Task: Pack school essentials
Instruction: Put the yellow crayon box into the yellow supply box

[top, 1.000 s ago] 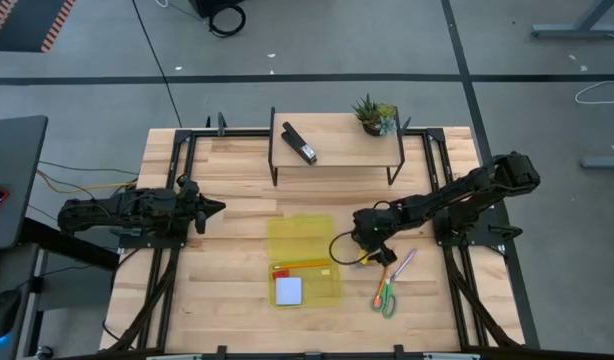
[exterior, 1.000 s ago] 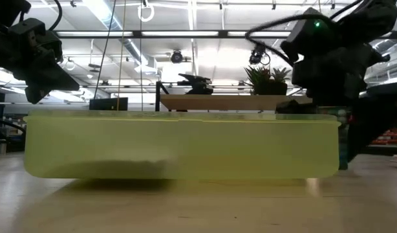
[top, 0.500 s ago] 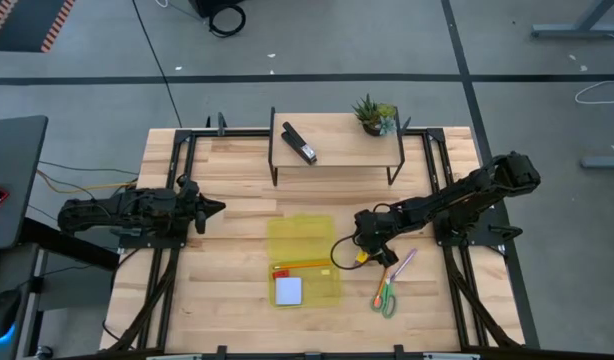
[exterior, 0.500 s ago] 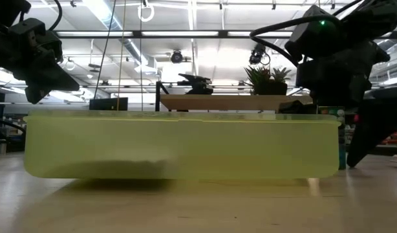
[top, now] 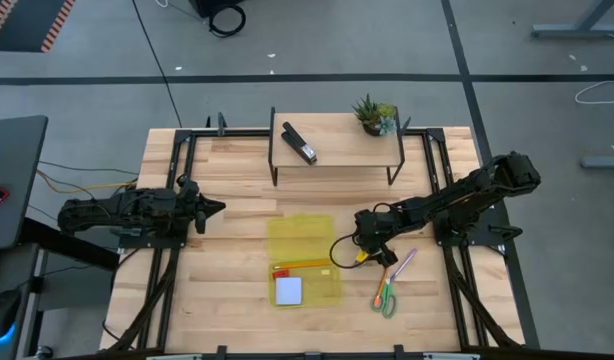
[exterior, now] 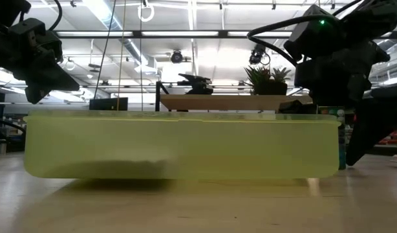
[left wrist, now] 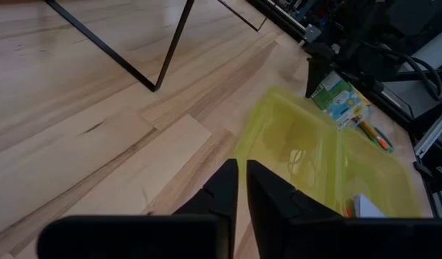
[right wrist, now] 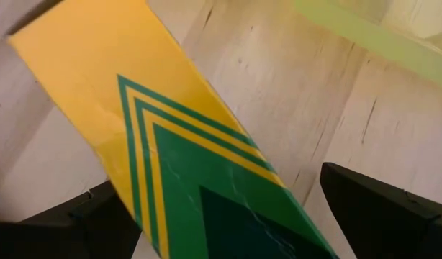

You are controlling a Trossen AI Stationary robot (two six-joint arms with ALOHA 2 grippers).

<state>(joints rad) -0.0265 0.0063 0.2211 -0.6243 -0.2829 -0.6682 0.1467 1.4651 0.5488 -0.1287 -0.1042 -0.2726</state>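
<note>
The yellow-green crayon box (right wrist: 185,137) stands on its narrow side on the table just right of the open yellow case (top: 302,240); in the high view only a sliver (top: 361,257) shows under my right gripper (top: 371,250). My right gripper (right wrist: 239,216) is open, pointing down, with one finger on either side of the box. The orange pencil (top: 299,266), red eraser (top: 281,271) and pale blue notepad (top: 288,290) lie inside the case. The green-handled scissors (top: 385,297) and purple pen (top: 402,263) lie on the table right of it. My left gripper (top: 212,208) waits shut near the table's left edge. My right gripper straddles the crayon box from above, fingers pointing down and set across it. The one finger (right wrist: 379,208) stands clear of the box with bare wood between. The other finger (right wrist: 98,216) sits at the box's edge (right wrist: 116,191); whether it touches I cannot tell.
A black stapler (top: 299,143) and a potted plant (top: 375,115) sit on a raised wooden shelf (top: 337,150) at the far side. Bare wood lies between the left gripper and the case. In the low view the case wall (exterior: 179,145) fills the foreground.
My right gripper has shifted slightly toward the table's right beside the case, then held still over the crayon box. Nothing else has moved.
</note>
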